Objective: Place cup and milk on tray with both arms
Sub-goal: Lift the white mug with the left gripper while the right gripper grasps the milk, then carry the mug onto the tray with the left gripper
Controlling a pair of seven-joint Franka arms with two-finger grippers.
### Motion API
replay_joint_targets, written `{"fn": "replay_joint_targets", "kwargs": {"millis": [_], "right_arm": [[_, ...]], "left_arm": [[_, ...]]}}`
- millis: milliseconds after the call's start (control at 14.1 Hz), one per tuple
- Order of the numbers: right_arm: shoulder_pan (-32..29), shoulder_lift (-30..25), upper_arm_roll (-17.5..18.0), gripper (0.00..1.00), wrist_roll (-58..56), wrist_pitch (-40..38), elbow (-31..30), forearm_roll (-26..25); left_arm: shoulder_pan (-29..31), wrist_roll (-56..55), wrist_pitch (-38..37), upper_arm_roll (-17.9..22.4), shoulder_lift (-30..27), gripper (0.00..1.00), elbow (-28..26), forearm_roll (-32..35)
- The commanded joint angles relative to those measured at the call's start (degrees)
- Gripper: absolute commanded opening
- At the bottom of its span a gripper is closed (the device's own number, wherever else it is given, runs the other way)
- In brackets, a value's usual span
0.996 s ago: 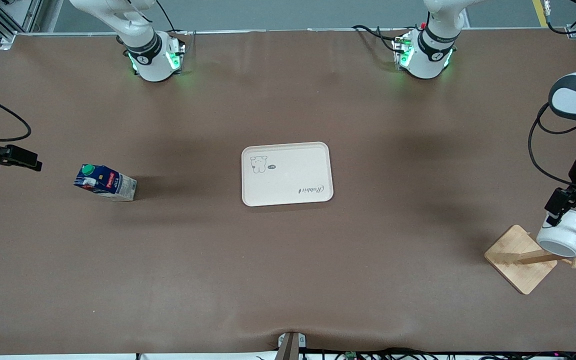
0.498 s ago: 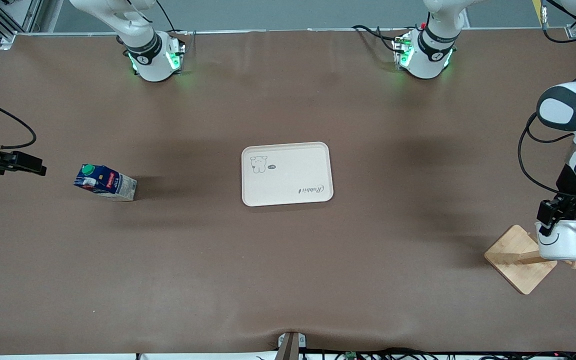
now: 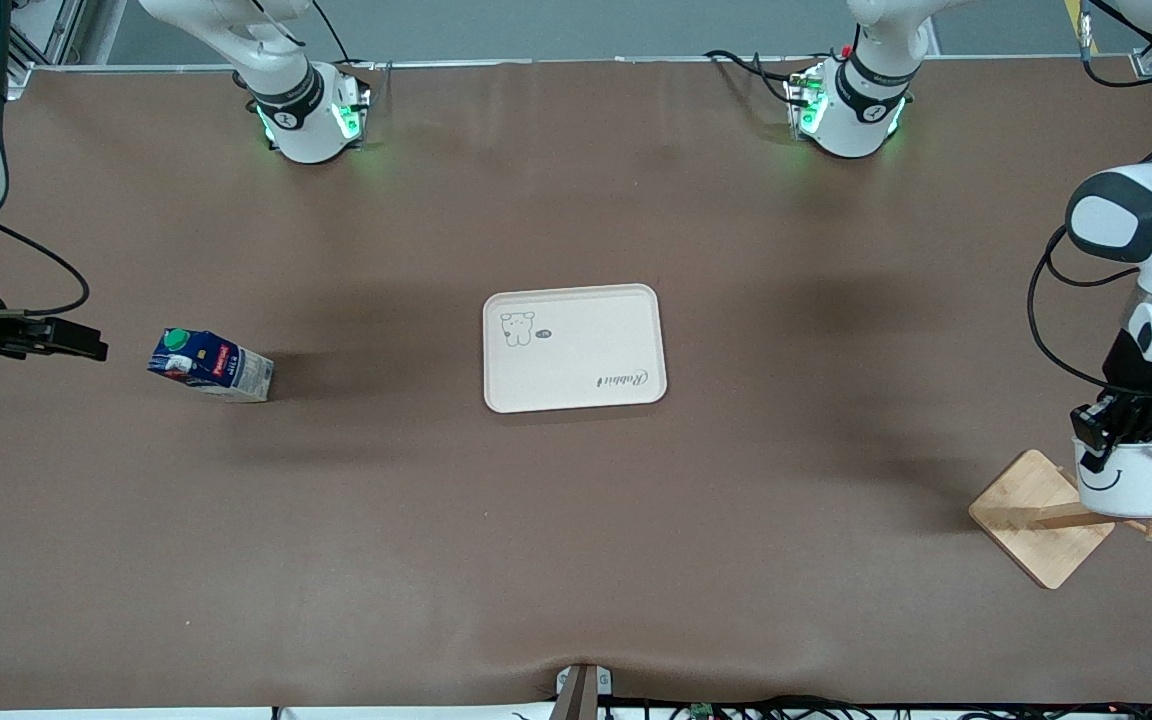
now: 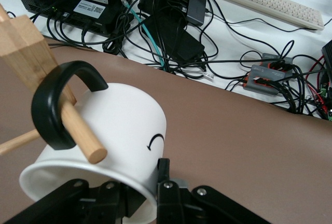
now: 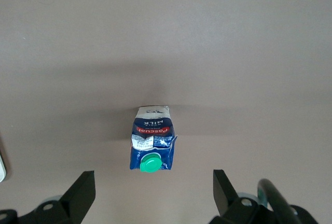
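On the brown-covered tabletop (image 3: 576, 560), the cup (image 3: 1126, 480) is clamped on its rack peg (image 4: 83, 138) by the left gripper (image 3: 1116, 425), while the right gripper (image 5: 153, 195) is spread wide above the milk (image 3: 208, 366), cream tray (image 3: 576, 385) mid-table.

So the tray (image 3: 574, 347) sits mid-table. The milk (image 3: 209, 365) stands toward the right arm's end, well apart from the tray, with the right gripper (image 3: 76, 340) just beside it, further out toward that end. The cup (image 3: 1126, 477) hangs on a peg of the wooden rack (image 3: 1036, 515) at the left arm's end, nearer the front camera than the tray, with the left gripper (image 3: 1116, 425) on its rim.
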Motion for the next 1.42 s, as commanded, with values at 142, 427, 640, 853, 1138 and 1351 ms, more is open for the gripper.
{"fn": "replay_joint_targets", "kwargs": {"millis": [142,427,640,853,1138,1351], "right_arm": [[-2.51,4.04,0.07,1.0,0.1,0.94,0.9,-0.83],[-2.78,5.1,0.07,1.0,0.01,-1.25,-1.03,-0.57],[-3.05,6.68,0.16,1.0,-0.08,-0.74,-1.65,-0.65],[-2.08,6.51,0.16,1.0,0.62,1.36,-3.31,-0.48],[-1.29,6.08,0.33,1.0,0.8,3.31,-6.75,0.49],[-1.11,5.81,0.33,1.0,0.8,2.96,-7.54,0.49]], "left_arm": [[0.34,1.0,-0.99,-1.8,-3.62,0.0,-0.67,-1.72],[0.25,-2.41,-7.66,-2.42,-8.62,0.0,-3.12,-1.72],[0.34,-5.75,-13.62,-4.0,-12.58,0.0,-4.01,-1.72],[0.25,-11.28,-20.84,-6.63,-15.39,0.0,-3.57,-1.63],[0.08,-24.18,-30.58,-13.83,-15.23,0.0,-0.86,-1.28],[-0.1,-35.88,-33.86,-21.47,-12.6,0.0,0.91,-0.67]]}}
